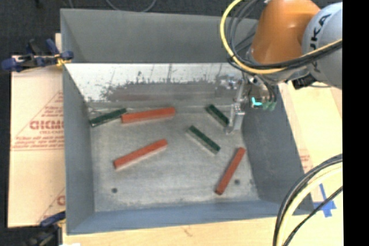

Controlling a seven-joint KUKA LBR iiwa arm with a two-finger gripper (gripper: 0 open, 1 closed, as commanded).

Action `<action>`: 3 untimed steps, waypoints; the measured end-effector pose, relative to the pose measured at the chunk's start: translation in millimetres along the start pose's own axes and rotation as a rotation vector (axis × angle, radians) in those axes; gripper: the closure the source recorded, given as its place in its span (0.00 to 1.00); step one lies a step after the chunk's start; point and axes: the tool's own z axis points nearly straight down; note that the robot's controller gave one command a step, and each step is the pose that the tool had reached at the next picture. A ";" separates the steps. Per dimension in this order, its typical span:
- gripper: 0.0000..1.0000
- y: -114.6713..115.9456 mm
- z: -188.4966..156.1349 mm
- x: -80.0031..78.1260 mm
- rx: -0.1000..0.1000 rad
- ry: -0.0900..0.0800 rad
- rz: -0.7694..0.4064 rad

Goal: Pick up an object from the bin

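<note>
Camera view, looking down. The likeliest candidate is the short green bar (218, 114), flat on the floor of the bin (76, 147) toward its right end, close under the back wall. Its long axis runs diagonally, upper left to lower right in the view.

The bar's lower-right end comes nearest to the gripper (234, 122), which hangs low just to the bar's right. It is beside the bar, not over or around it. Touching or just apart: cannot tell. Nothing is seen in its grasp. Open or closed: cannot tell from this angle.

Judgement: the coming move turns on a small sideways offset. The bar lies to view-left of the tool tip, so the arm would need to shift left and close across the bar's narrow width, square to the diagonal. The back wall sits near, leaving little room on that side.

Outward from the candidate:
- Second green bar (203, 139), below-left of the first, roughly parallel, near but apart.
- Red bar (230, 170), toward the front and steeply slanted, below the gripper.
- Long red bar (147, 115), well apart to the left, end to end with a dark green bar (107, 117) along the back.
- Another red bar (140, 154), mid-floor.

All lie singly, none stacked.
</note>
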 end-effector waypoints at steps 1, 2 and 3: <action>0.00 -2.3 121.3 24.4 -0.002 0.000 0.036; 1.00 -2.9 116.0 21.5 0.000 -0.009 0.034; 1.00 4.8 -17.1 26.5 0.002 -0.016 -0.017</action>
